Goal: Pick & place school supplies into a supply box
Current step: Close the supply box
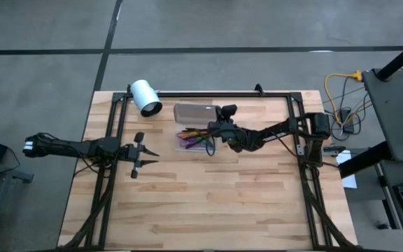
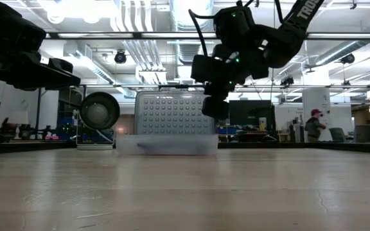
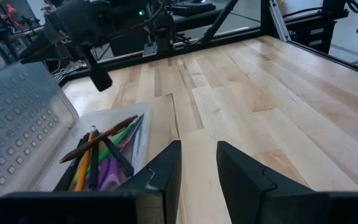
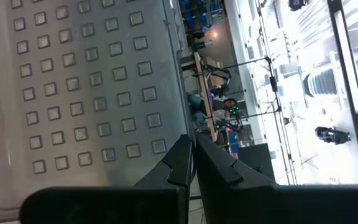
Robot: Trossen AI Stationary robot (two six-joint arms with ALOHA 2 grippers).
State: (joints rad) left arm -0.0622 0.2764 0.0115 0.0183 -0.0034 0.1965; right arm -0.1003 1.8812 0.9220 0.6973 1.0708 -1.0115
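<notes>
The supply box [image 1: 193, 140] is a clear case at the table's far middle, and its grey dotted lid [image 1: 196, 112] stands open behind it. Several pens and pencils [image 3: 98, 155] in green, orange, purple and dark colours lie inside. In the low view the box [image 2: 167, 144] is low, with the lid [image 2: 171, 112] upright. My right gripper [image 2: 212, 108] hangs shut above the box's right end, facing the lid [image 4: 86, 93], and I see it touching nothing. My left gripper [image 1: 144, 151] is open and hovers left of the box [image 3: 55, 180]. Purple-handled scissors show among the pens.
A white cylinder [image 1: 145, 96] lies at the far left of the table, next to the black frame rail [image 1: 208, 93]. Bare wooden table [image 1: 215, 203] stretches toward the near edge. The right arm [image 3: 86, 25] reaches over the box. A person [image 2: 313, 125] stands in the room beyond.
</notes>
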